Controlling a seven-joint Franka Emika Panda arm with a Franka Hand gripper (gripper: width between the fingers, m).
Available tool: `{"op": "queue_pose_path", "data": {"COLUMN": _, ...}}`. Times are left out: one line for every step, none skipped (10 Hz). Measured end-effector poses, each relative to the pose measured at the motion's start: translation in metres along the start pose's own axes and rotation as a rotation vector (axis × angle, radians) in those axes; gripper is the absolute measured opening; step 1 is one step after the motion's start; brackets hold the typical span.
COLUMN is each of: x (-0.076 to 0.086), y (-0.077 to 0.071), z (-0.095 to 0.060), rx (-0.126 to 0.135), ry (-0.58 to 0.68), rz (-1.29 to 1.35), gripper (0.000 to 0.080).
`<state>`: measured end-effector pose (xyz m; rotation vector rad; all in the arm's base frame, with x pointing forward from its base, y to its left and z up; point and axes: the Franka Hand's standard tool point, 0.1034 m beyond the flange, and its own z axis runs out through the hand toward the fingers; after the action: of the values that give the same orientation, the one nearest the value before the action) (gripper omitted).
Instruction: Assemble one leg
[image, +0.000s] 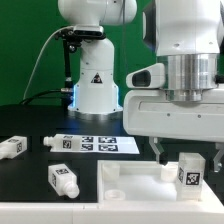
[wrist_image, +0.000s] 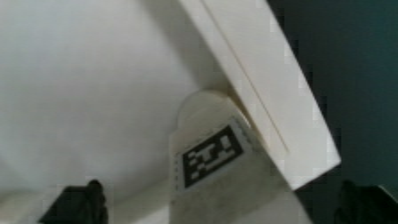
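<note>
Leg (image: 188, 169), a small white stubby plastic peg bearing a black-and-white square marker tag, is seen standing on the large white square panel (image: 130, 183), near the panel's edge toward the exterior view's right. In the wrist view the same leg (wrist_image: 214, 140) is shown standing beside a raised white edge of the panel (wrist_image: 267, 90), its tag facing the camera.

The gripper (image: 175, 158) is positioned just above the leg, and its two dark fingers (image: 159, 149) are spread apart, one on each side of the peg; contact with the peg cannot be made out. In the wrist view only the dark fingertips (wrist_image: 80, 203) are visible, well separated.

Outward from there, three more white tagged pegs are seen on the black table (image: 30, 190): one (image: 63, 179) just beside the panel, one (image: 58, 143) by the marker board (image: 100, 145), and one (image: 11, 146) at the exterior view's left. The white robot base (image: 95, 85) is seen behind the marker board.
</note>
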<state>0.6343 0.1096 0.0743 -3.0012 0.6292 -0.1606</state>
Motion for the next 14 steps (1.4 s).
{"op": "queue_pose_path", "data": {"x": -0.0027, "y": -0.0052, "z": 0.0005, "rx": -0.007, "ry": 0.001, "rz": -0.136, "gripper": 0.0649}}
{"op": "queue_pose_path", "data": {"x": -0.0028, "y": -0.0111, "z": -0.0014, "rx": -0.005, "ry": 0.007, "rz": -0.184, "gripper": 0.0649}}
{"op": "queue_pose_path", "data": {"x": -0.0028, "y": -0.0099, "z": -0.0008, "rx": -0.006, "ry": 0.005, "rz": -0.155, "gripper": 0.0623}}
{"op": "queue_pose_path", "data": {"x": -0.0026, "y": -0.0095, "z": -0.0007, "rx": -0.005, "ry": 0.005, "rz": -0.138, "gripper": 0.0623}}
{"op": "queue_pose_path", "data": {"x": -0.0029, "y": -0.0099, "z": -0.0007, "rx": -0.004, "ry": 0.005, "rz": -0.093, "gripper": 0.0445}}
{"op": "queue_pose_path", "data": {"x": -0.0028, "y": -0.0085, "z": -0.0003, "rx": -0.006, "ry": 0.004, "rz": -0.015, "gripper": 0.0445}}
{"op": "queue_pose_path", "data": {"x": -0.0021, "y": -0.0056, "z": 0.0001, "rx": -0.009, "ry": 0.003, "rz": 0.051, "gripper": 0.0291}}
{"op": "queue_pose_path", "data": {"x": -0.0020, "y": -0.0053, "z": 0.0002, "rx": -0.009, "ry": 0.004, "rz": 0.124, "gripper": 0.0291}}
{"op": "queue_pose_path", "data": {"x": -0.0006, "y": -0.0037, "z": 0.0000, "rx": -0.008, "ry": 0.005, "rz": 0.234, "gripper": 0.0291}}
{"op": "queue_pose_path", "data": {"x": -0.0003, "y": -0.0035, "z": 0.0001, "rx": -0.002, "ry": 0.003, "rz": 0.352, "gripper": 0.0290}}
{"op": "queue_pose_path", "data": {"x": -0.0008, "y": -0.0037, "z": 0.0002, "rx": 0.003, "ry": -0.003, "rz": 0.449, "gripper": 0.0290}}
{"op": "queue_pose_path", "data": {"x": -0.0024, "y": -0.0047, "z": -0.0001, "rx": 0.000, "ry": -0.022, "rz": 0.615, "gripper": 0.0290}}
{"op": "queue_pose_path", "data": {"x": -0.0032, "y": -0.0069, "z": -0.0001, "rx": 0.006, "ry": -0.034, "rz": 0.797, "gripper": 0.0290}}
{"op": "queue_pose_path", "data": {"x": -0.0013, "y": -0.0075, "z": 0.0000, "rx": 0.026, "ry": -0.048, "rz": 0.964, "gripper": 0.0290}}
